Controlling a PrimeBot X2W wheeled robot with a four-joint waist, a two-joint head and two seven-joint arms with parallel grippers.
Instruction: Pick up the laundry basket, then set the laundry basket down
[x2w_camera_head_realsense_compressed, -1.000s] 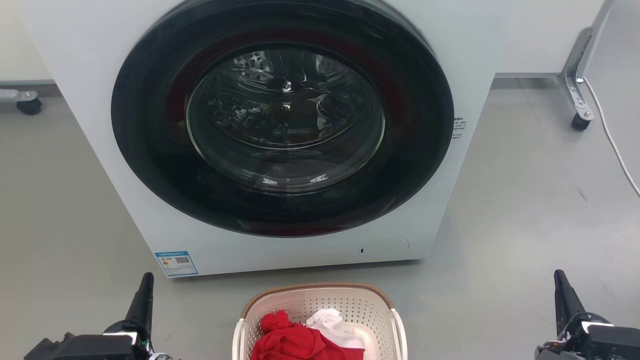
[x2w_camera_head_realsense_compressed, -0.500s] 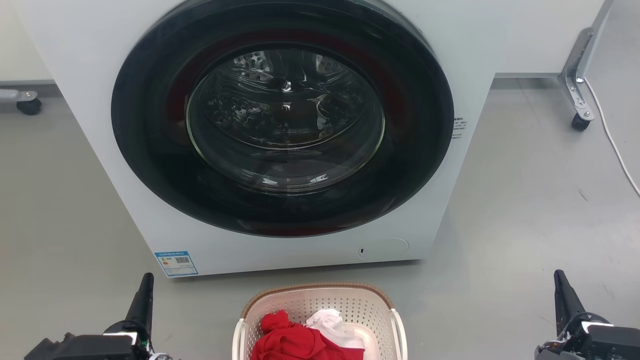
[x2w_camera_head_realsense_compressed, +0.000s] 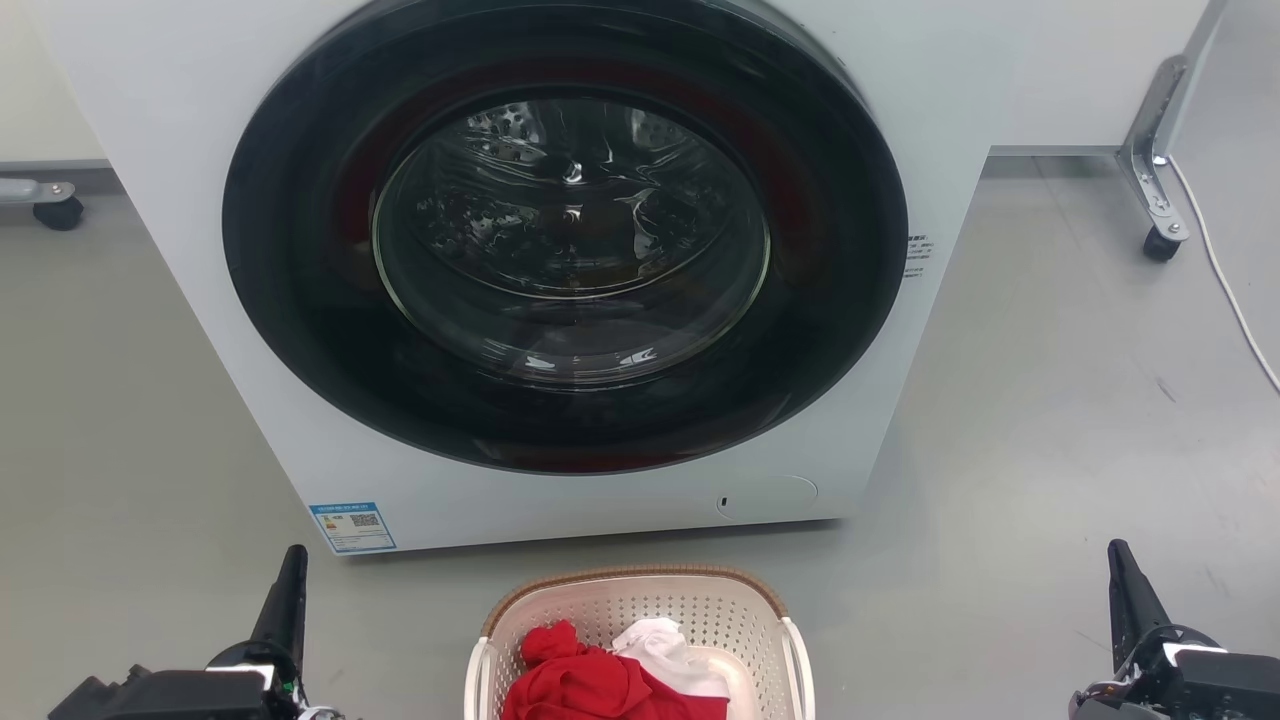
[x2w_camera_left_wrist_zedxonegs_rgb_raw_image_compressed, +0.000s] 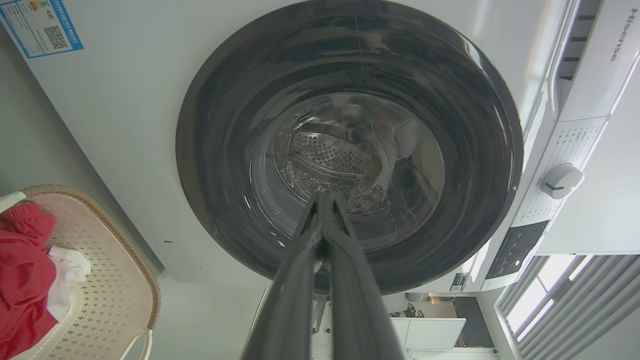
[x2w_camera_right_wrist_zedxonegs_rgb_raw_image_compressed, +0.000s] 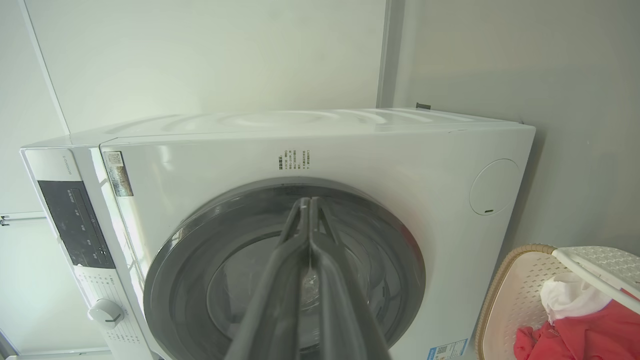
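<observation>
The laundry basket (x2w_camera_head_realsense_compressed: 700, 608) sits on the floor (x2w_camera_head_realsense_compressed: 1050, 420) in front of the washing machine (x2w_camera_head_realsense_compressed: 200, 150), between my tools. My left tool (x2w_camera_head_realsense_compressed: 292, 575) and right tool (x2w_camera_head_realsense_compressed: 1122, 572) flank it, clear of its handles, both closed and empty.

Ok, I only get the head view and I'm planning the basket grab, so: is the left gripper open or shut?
Observer: Shut. In its wrist view the left gripper has both fingers meeting at the tips, with nothing between them.
Operator: And the right one?
Observer: The right gripper is shut too, fingers together, pointing at the washing machine.
Operator: My view cuts off above the door. What's up there?
Observer: A white dial on the machine's top strip.
</observation>
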